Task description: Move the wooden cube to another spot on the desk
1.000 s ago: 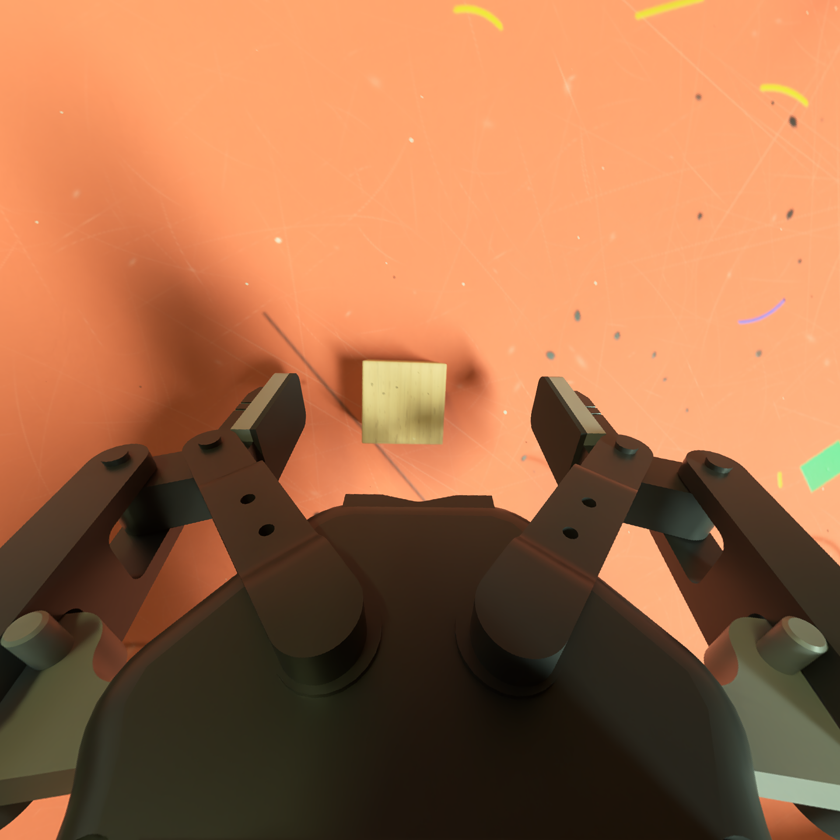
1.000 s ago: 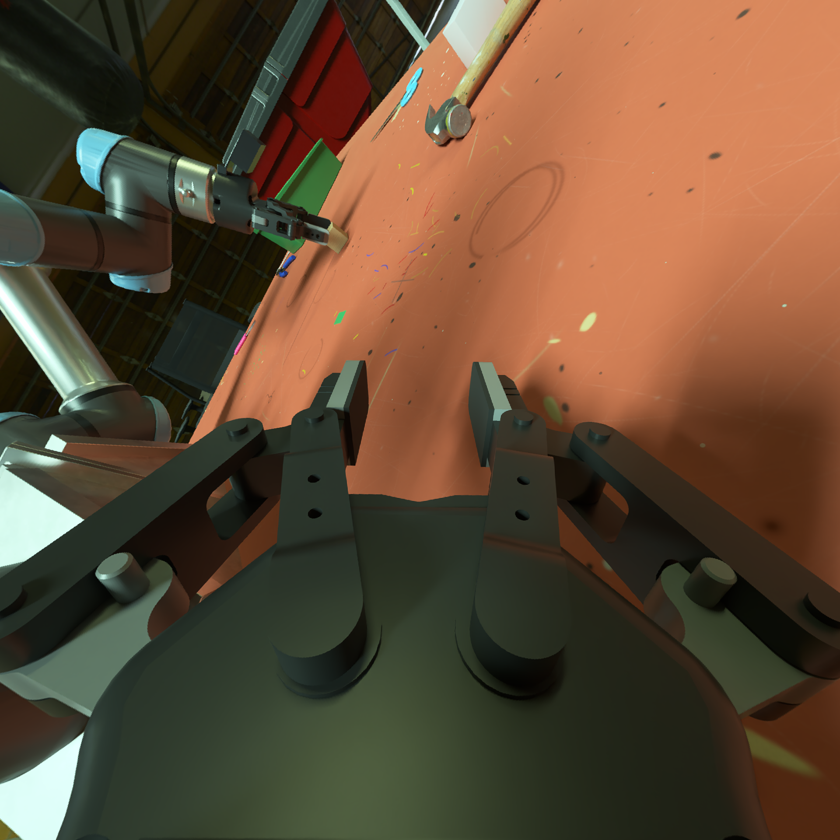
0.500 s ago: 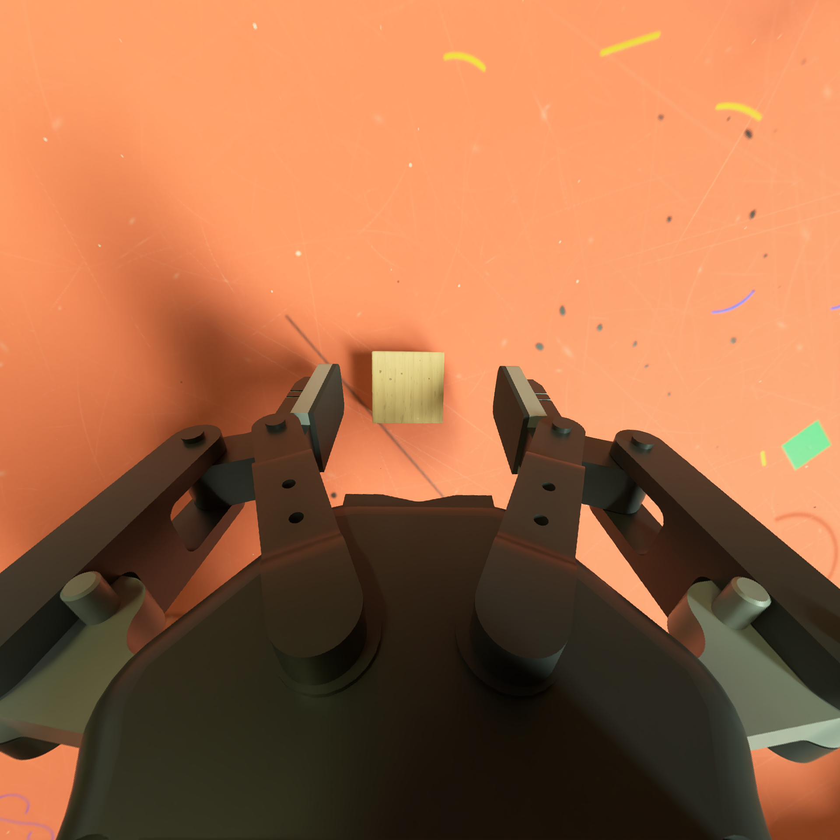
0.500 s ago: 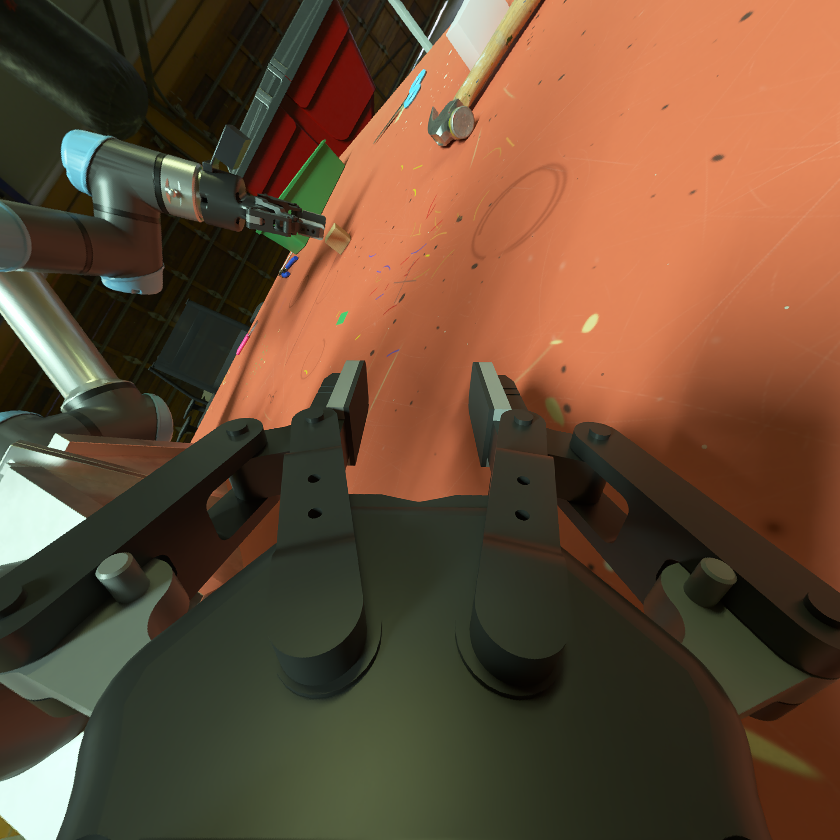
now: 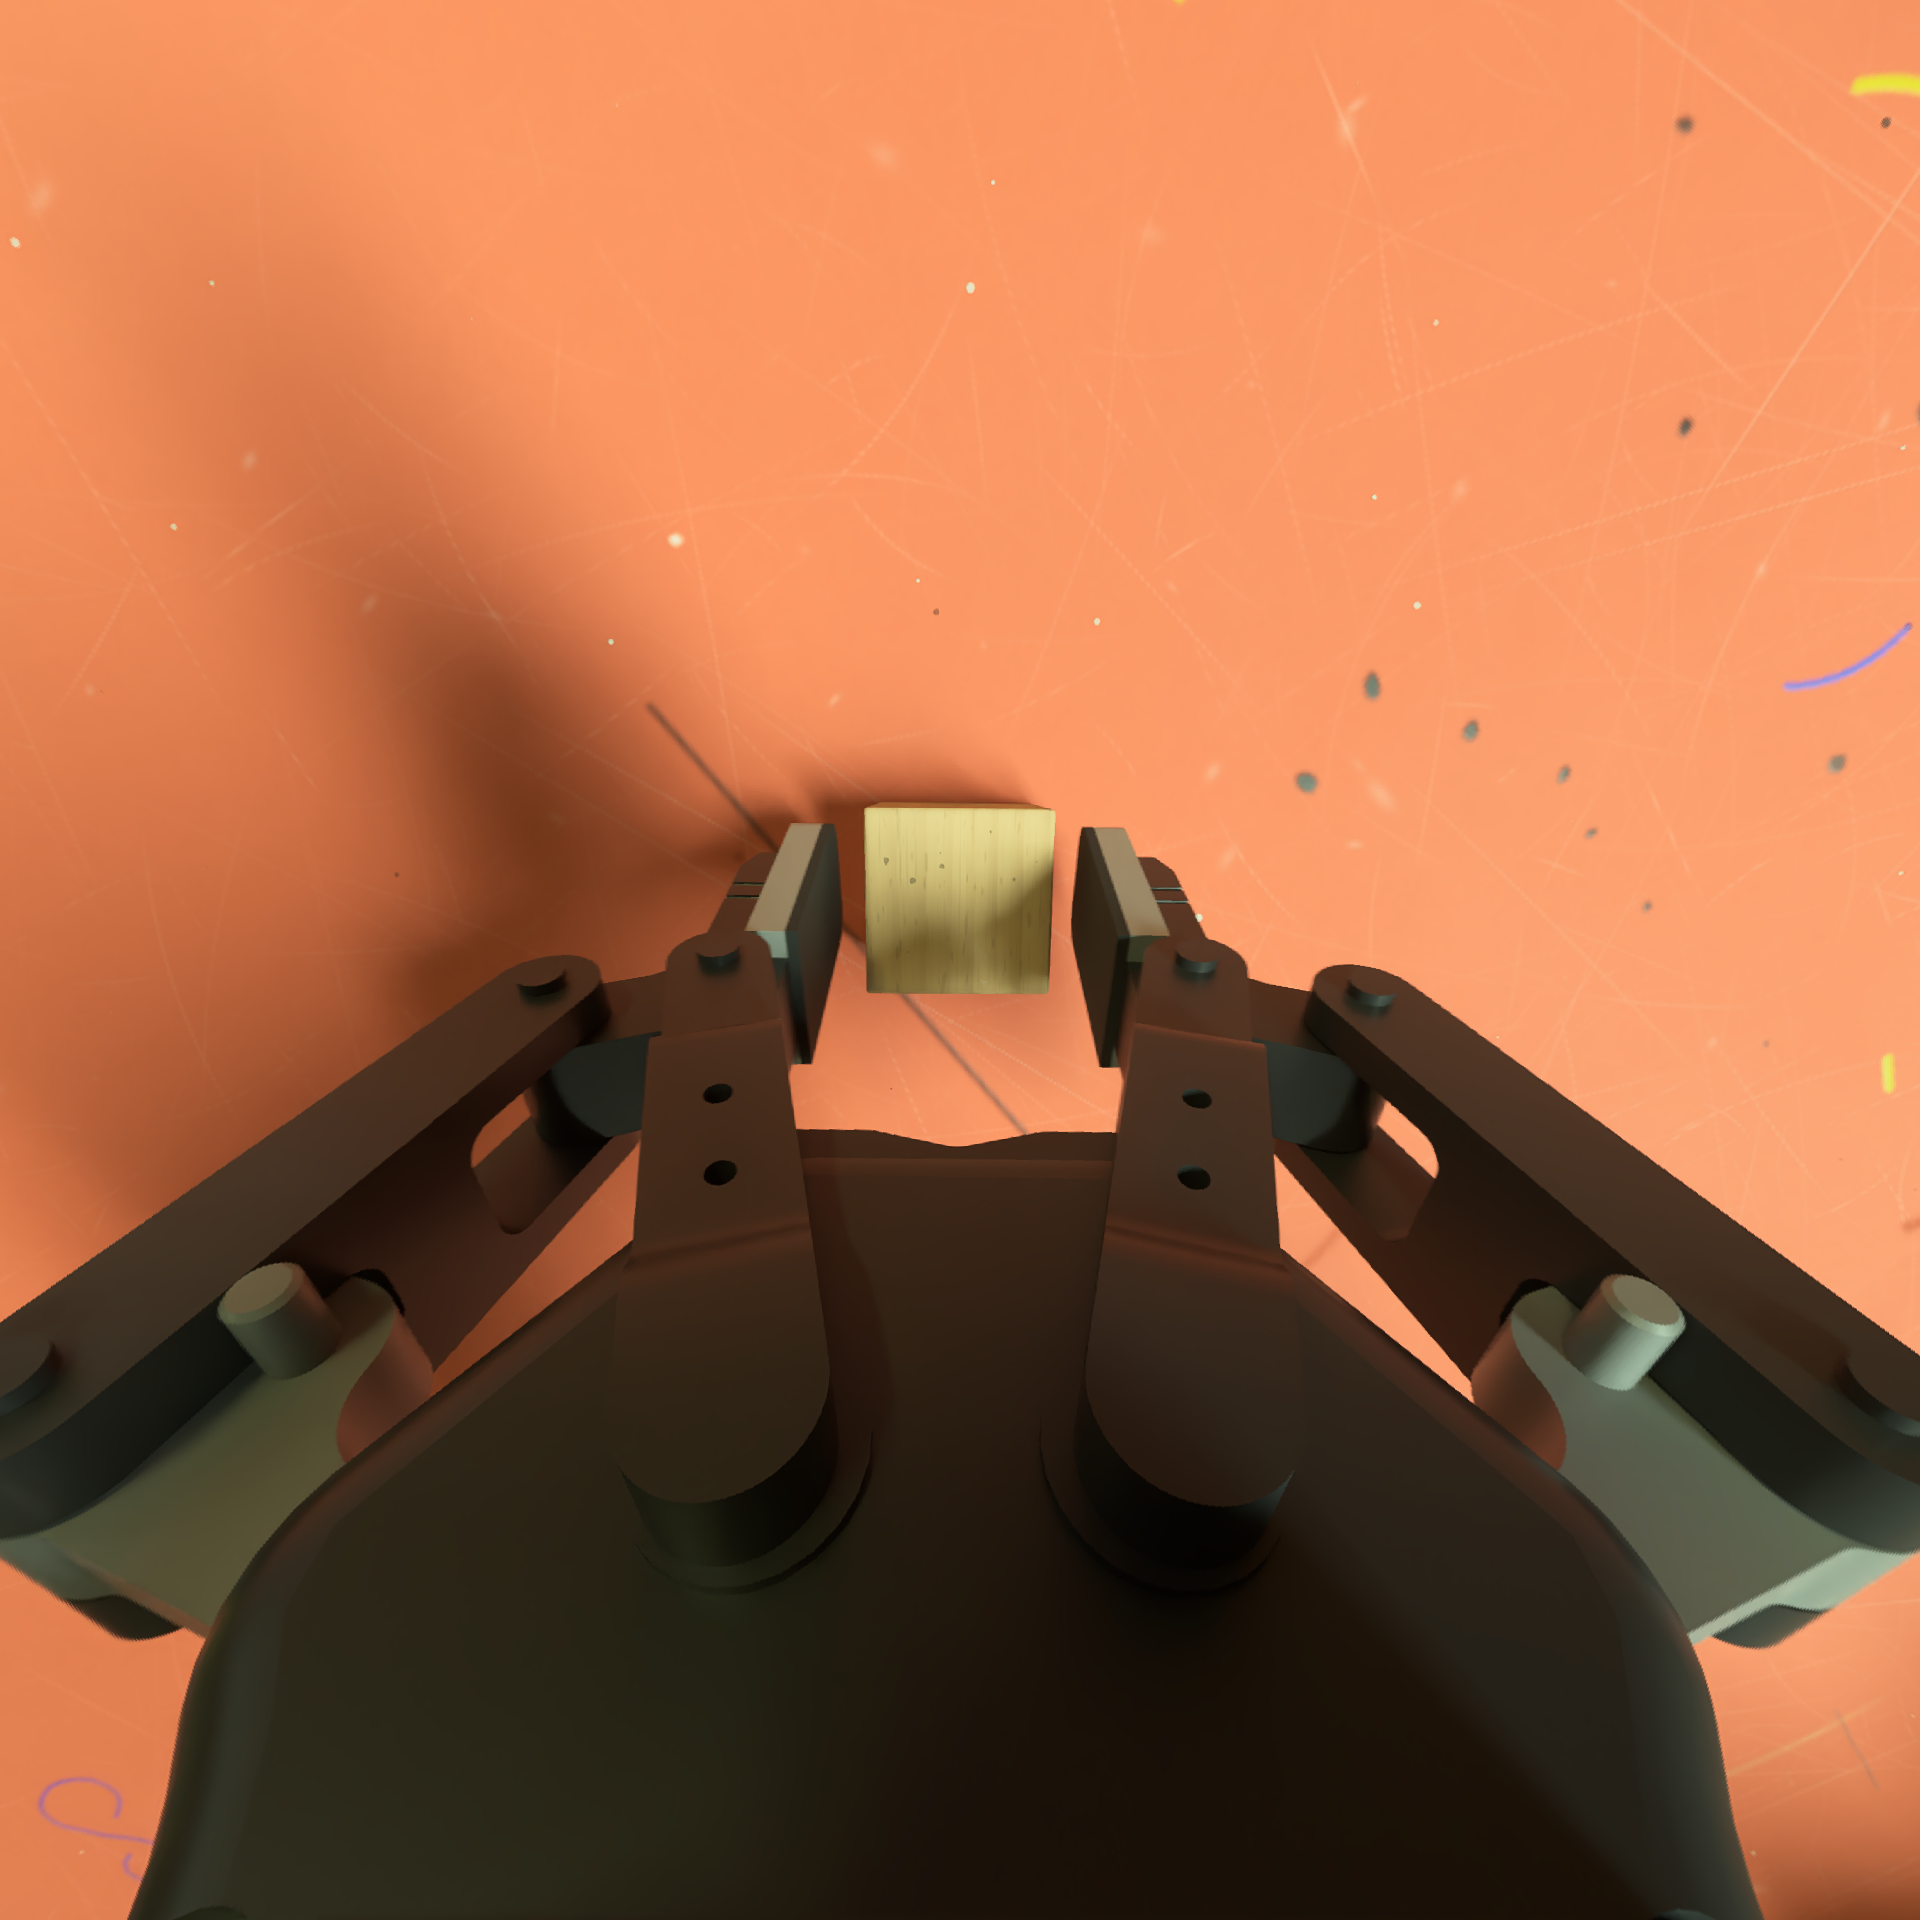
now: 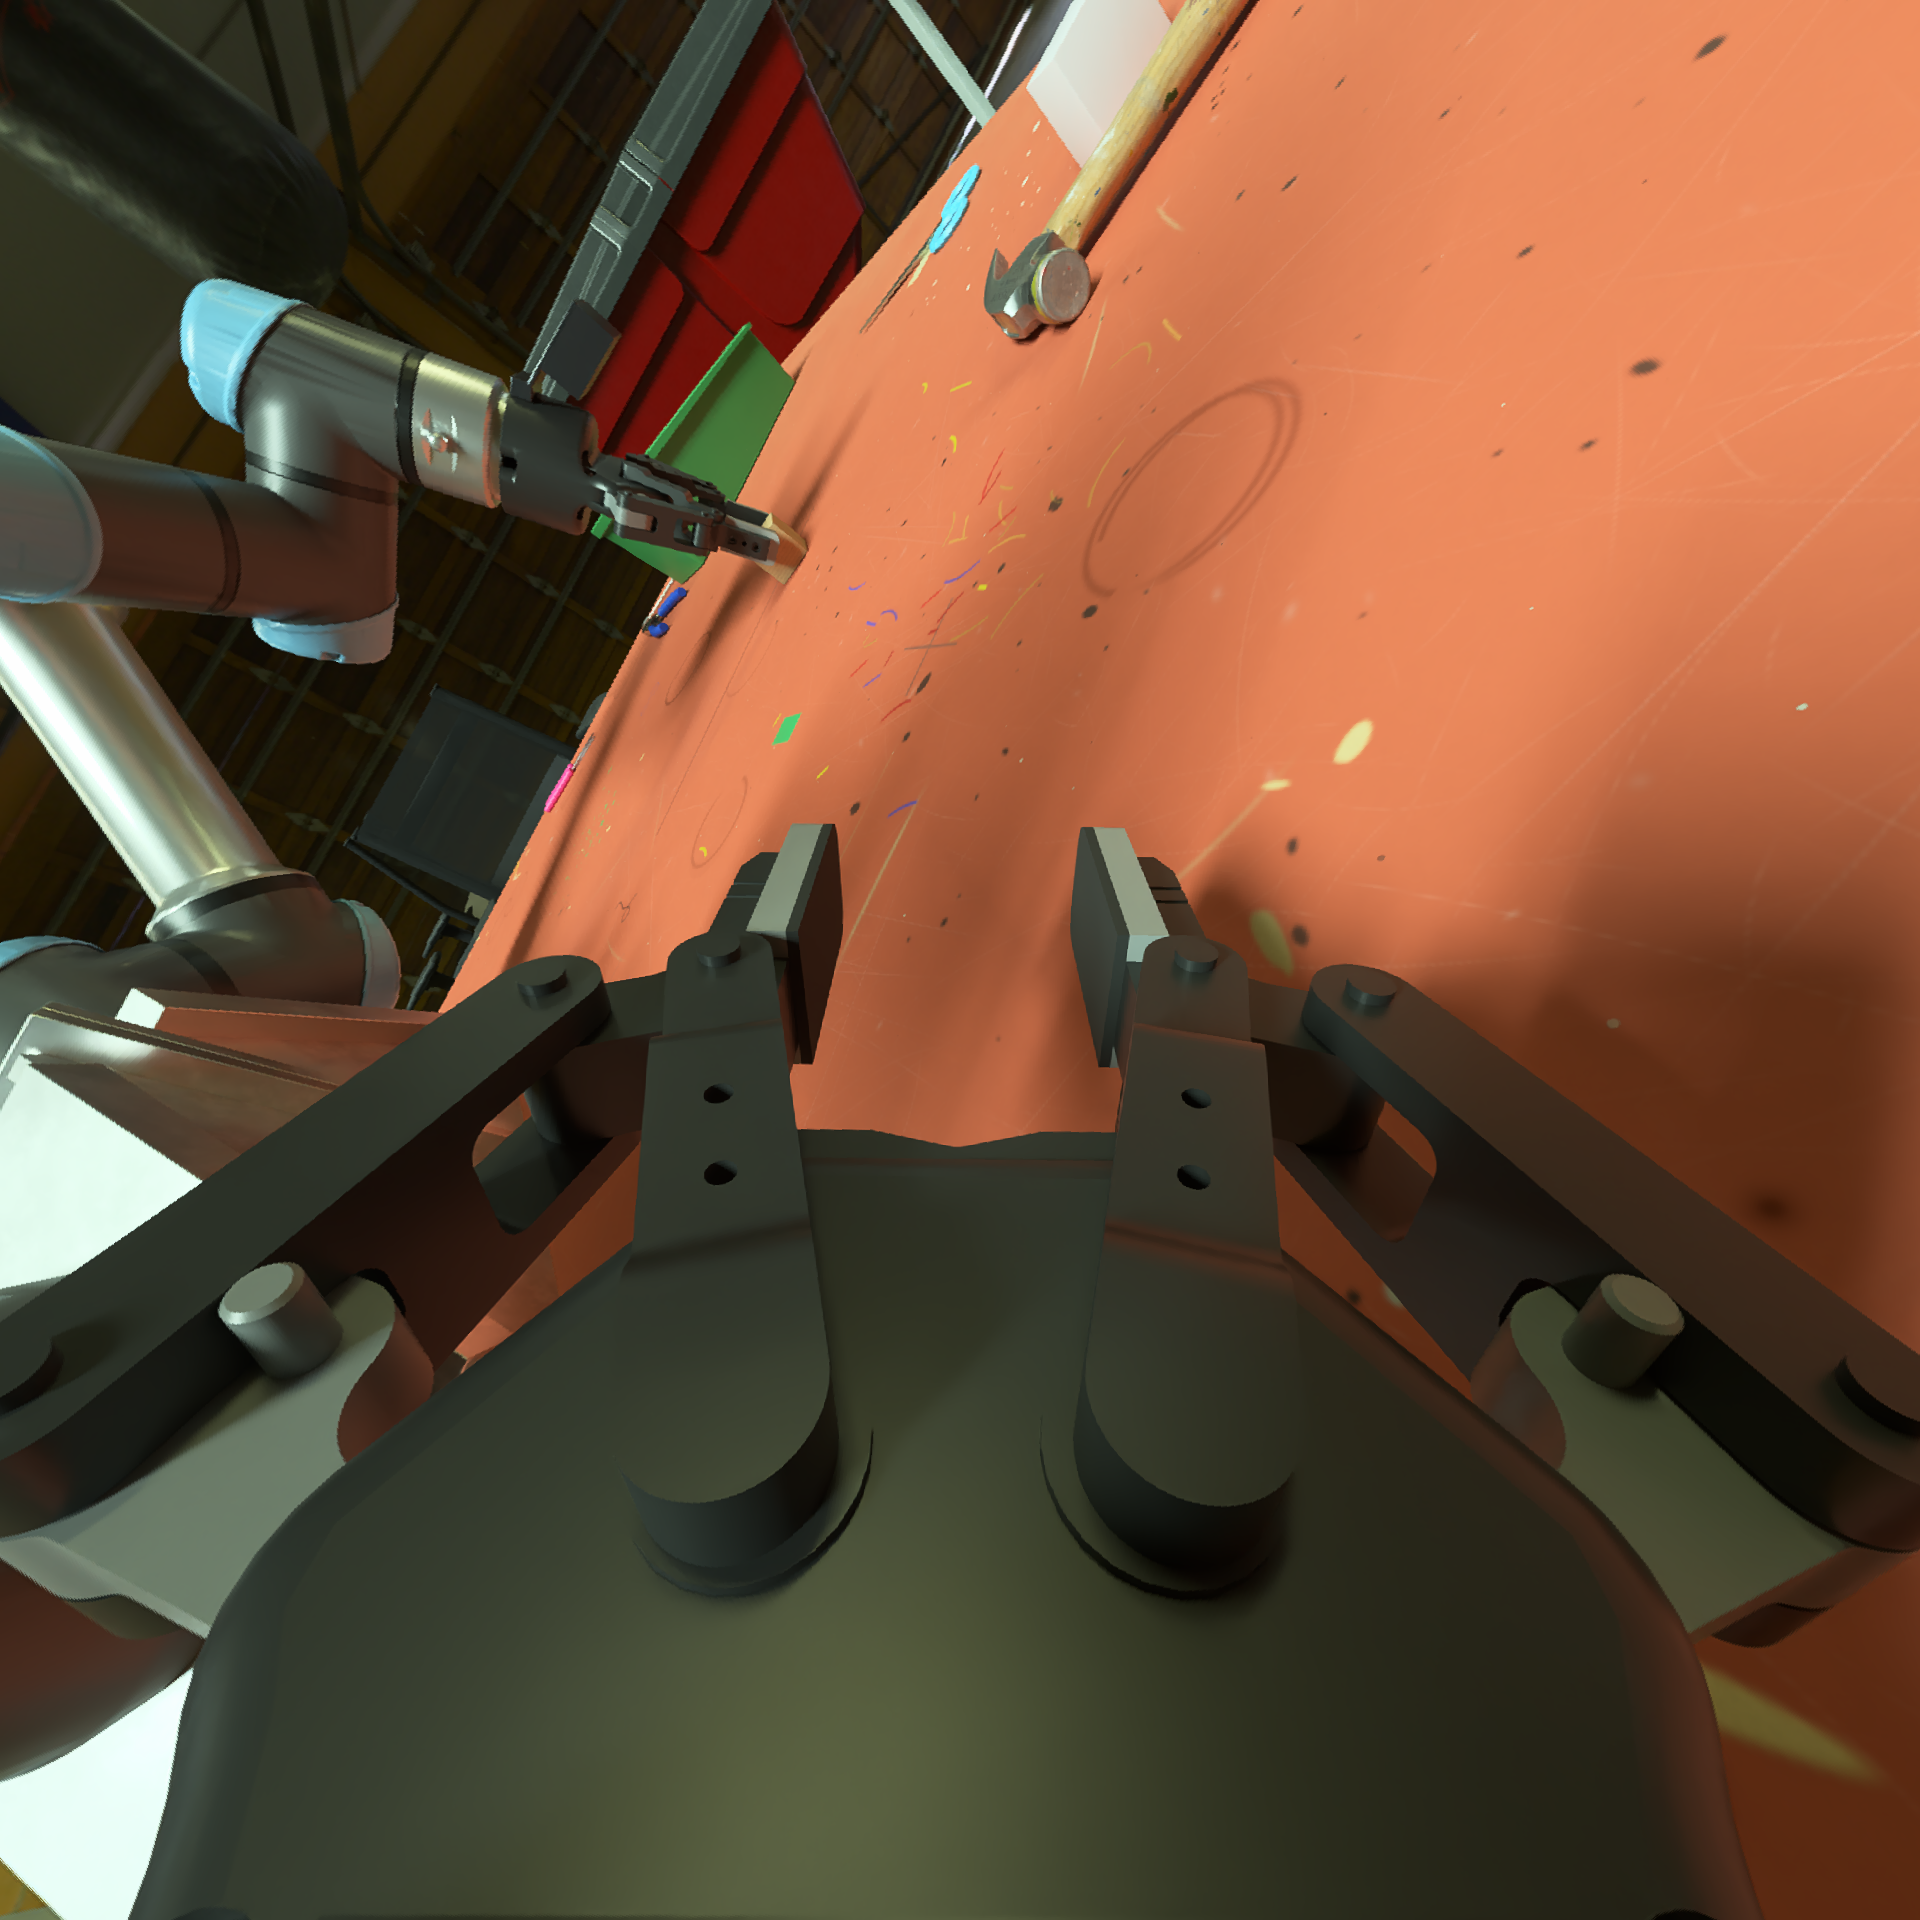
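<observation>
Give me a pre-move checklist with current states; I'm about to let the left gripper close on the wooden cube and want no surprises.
1. Wooden cube between the left gripper fingers: ok.
2. Cube square to the pads: ok, its sides run parallel to them.
3. Pads touching the cube: not ok, a narrow gap shows on each side.
4. Cube resting on the desk: ok, going by the shadow at its base.
5. Right gripper clear of the cube: ok, it is open, empty and far off.
6. Hammer out of the way: ok.
</observation>
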Available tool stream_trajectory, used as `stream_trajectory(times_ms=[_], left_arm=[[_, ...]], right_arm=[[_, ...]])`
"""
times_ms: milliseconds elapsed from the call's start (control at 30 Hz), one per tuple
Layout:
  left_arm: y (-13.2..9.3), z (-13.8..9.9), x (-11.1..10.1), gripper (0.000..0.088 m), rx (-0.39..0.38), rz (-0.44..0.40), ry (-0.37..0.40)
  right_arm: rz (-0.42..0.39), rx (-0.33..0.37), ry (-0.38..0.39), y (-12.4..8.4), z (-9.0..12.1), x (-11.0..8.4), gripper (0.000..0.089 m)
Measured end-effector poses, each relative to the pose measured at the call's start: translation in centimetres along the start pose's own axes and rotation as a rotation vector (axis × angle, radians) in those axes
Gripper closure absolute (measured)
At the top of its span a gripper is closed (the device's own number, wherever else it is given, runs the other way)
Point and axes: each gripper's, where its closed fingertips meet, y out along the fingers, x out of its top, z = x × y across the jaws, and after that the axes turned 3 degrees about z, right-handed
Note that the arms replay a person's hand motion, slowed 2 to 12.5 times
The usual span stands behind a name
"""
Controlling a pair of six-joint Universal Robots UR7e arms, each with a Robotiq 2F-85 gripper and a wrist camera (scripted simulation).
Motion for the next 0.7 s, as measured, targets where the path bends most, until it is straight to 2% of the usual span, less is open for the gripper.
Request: stream_trajectory(times_ms=[133,333,700], left_arm=[[-0.02,-0.10,0.12,0.0578,-0.014,-0.017,-0.004],[-0.05,-0.06,0.06,0.0582,0.016,-0.025,0.043],[-0.79,-0.16,0.16,0.0582,0.021,-0.062,0.048]], right_arm=[[-0.001,0.002,0.001,-0.02,0.03,0.02,0.0488],[-0.003,0.005,0.000,-0.04,0.06,0.03,0.0489],[-0.004,0.007,-0.002,-0.07,0.11,0.05,0.0488]])
